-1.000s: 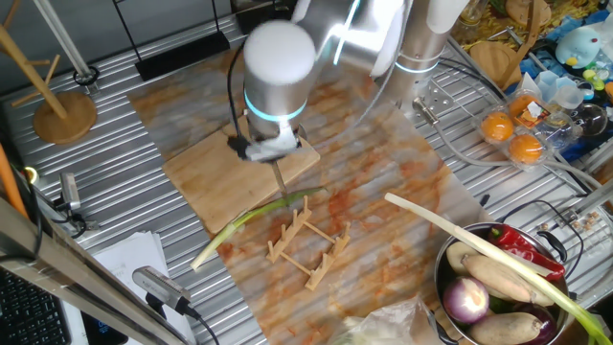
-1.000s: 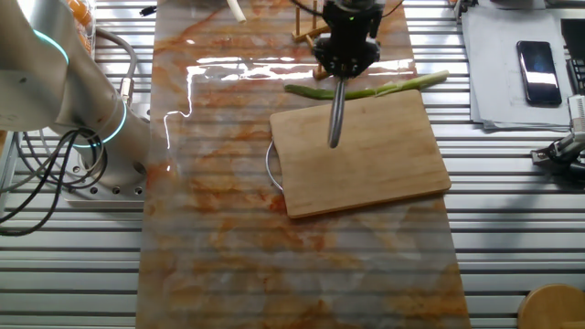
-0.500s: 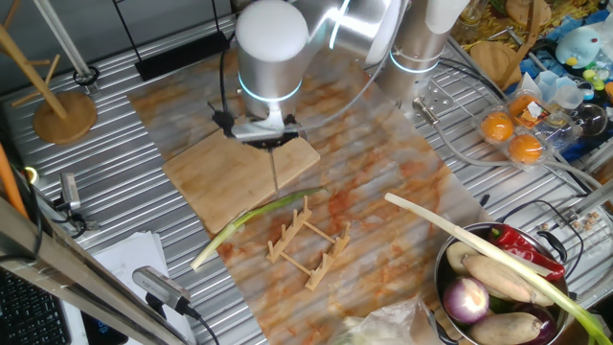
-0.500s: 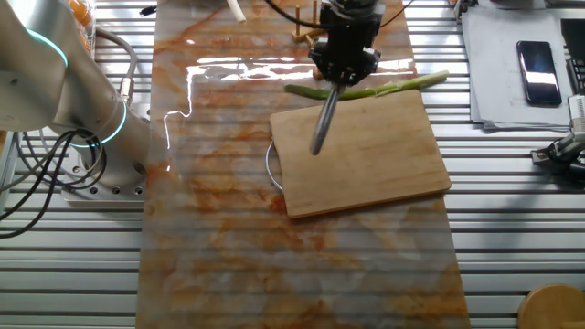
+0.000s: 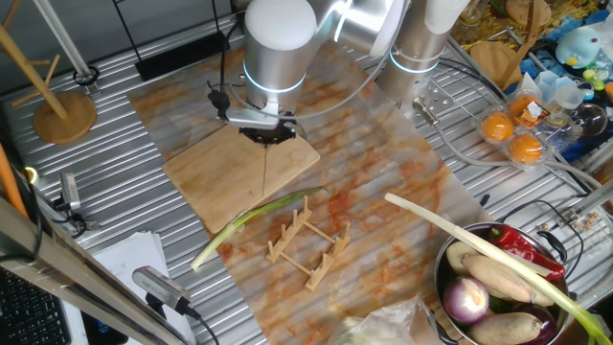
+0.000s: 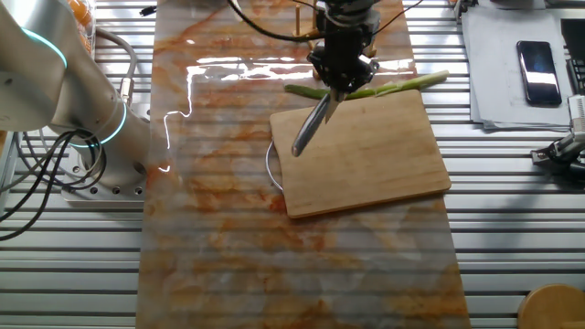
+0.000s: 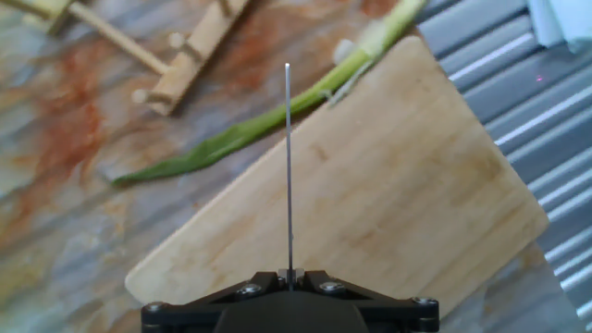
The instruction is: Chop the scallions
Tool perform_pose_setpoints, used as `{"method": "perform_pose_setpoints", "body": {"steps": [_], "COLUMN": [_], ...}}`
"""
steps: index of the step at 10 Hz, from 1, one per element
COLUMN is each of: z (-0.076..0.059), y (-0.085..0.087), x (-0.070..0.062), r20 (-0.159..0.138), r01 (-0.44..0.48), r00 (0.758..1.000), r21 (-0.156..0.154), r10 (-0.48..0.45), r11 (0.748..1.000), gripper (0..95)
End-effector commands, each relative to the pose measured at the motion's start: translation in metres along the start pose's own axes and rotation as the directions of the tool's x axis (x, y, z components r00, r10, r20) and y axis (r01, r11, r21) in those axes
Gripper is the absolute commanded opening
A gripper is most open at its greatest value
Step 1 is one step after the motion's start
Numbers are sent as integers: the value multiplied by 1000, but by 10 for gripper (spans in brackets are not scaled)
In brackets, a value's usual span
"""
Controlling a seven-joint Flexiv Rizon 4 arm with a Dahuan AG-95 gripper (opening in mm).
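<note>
my tool (image 6: 340,71) is clamped on a knife (image 6: 309,126); in the hand view the blade (image 7: 288,166) shows edge-on as a thin line running straight up from the jaws at the bottom centre of the frame. in the other fixed view the blade slants down and to the left over the wooden cutting board (image 6: 366,155), its tip over the board's left part.

the scallion (image 5: 257,218) is one whole slim stalk. it lies on the surface just beside the board's edge, not on the board. in one fixed view its long axis runs from the pale root end at lower left up to the green tip near the frame's centre, between the board (image 5: 230,172) and a small wooden rack (image 5: 306,244). in the other fixed view the scallion (image 6: 393,87) lies nearly level along the board's top edge, pale end right, green tip left. in the hand view the scallion (image 7: 277,116) runs diagonally, pale end upper right, green tip pointing lower left, and the blade's tip overlaps it in the picture.

a thicker, longer pale stalk (image 5: 460,240) lies across a metal bowl (image 5: 442,278) of vegetables at lower right, well apart.
</note>
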State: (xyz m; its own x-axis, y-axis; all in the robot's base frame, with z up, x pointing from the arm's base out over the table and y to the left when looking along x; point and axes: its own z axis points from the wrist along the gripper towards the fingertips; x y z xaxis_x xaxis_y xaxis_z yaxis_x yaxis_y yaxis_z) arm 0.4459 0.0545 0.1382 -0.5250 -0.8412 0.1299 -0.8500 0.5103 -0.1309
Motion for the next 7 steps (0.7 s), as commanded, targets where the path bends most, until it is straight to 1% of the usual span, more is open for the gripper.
{"method": "perform_pose_setpoints", "body": {"steps": [1,2,3,4,5,7], "z": [-2,-3,-4,-7,-8,-12], "y": [0,0,0,1,1,-2], "x": [2,2,2,5,7,3], "r20": [3,-14,-26,-30,-18,-6], "r01": [-61,-46,-40,-50,-40,-31], "r00": [998,999,999,998,999,1000], "r21": [-16,-35,-35,-27,-21,-15], "r10": [61,46,39,49,40,31], "r11": [998,998,999,998,999,999], "gripper": [0,0,0,0,0,0]}}
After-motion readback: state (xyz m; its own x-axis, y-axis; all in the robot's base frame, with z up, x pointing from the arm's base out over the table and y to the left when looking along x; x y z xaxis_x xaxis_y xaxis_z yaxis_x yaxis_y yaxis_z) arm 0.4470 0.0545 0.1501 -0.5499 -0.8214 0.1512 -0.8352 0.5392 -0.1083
